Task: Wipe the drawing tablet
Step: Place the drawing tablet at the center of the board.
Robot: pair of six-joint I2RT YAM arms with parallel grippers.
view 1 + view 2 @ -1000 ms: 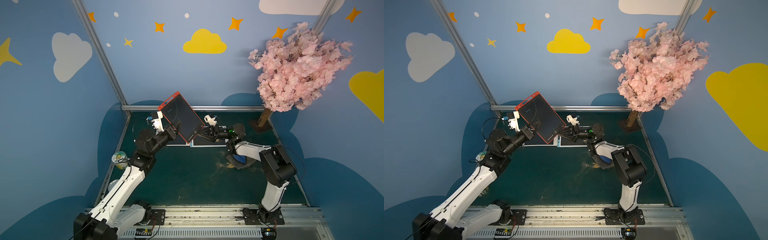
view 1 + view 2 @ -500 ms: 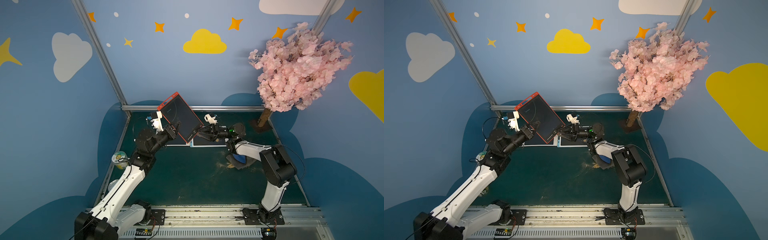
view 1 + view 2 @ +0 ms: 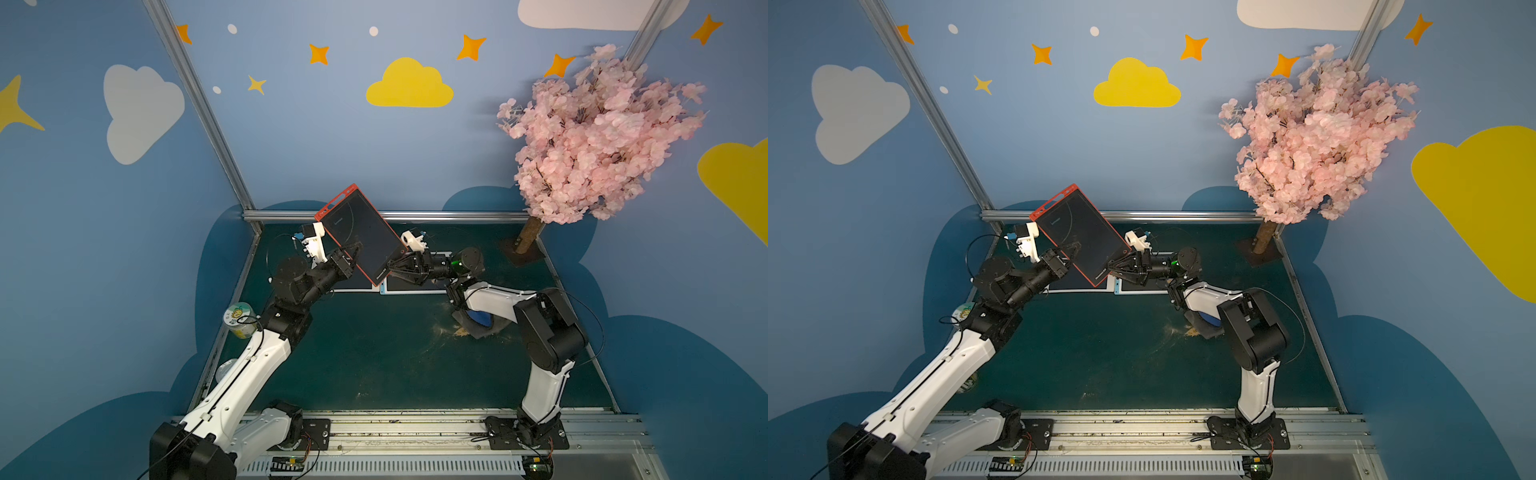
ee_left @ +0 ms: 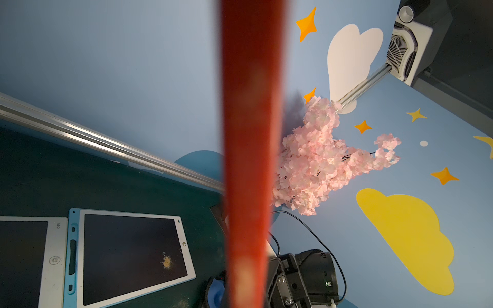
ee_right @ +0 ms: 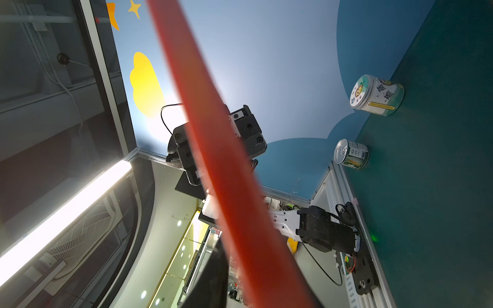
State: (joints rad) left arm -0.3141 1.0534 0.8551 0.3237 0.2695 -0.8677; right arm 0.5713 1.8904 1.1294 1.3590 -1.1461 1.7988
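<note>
Held clear of the counter [image 3: 374, 353]: drawing tablet [image 3: 360, 232], tilted, dark screen facing up in both top views, spanning the gap between the two claws; pinched on one long edge by the left claw [image 3: 352, 254], jaws fully closed on the red frame; met at its short low end by the right claw [image 3: 392, 269], fingers in a narrow V straddling that end; cannot tell whether biting or merely bracketing; only a red edge-on blur in the left wrist view [image 4: 250, 133] and the right wrist view [image 5: 213, 149], so no help there. Faint curved line [image 3: 351, 210] on the screen, up beyond the left claw; judged not yet cleared. Small round mark [image 3: 402, 252] on the frame just beyond the right claw, toward the far corner; probably the erase button, though too small to be sure.

For a clean press: brace hard with the left claw against any twist; ease the right claw along that end to bring one fingertip square onto the mark; squeeze straight through the frame, front finger on the button, back finger behind as an anvil; press briefly, then check the screen before letting go; avoid levering the corner; risk of pivoting in the one-edge grip and dropping onto the white tablet [image 4: 29, 261] and the blue-framed tablet [image 4: 130, 250], flat on the counter below both claws.
</note>
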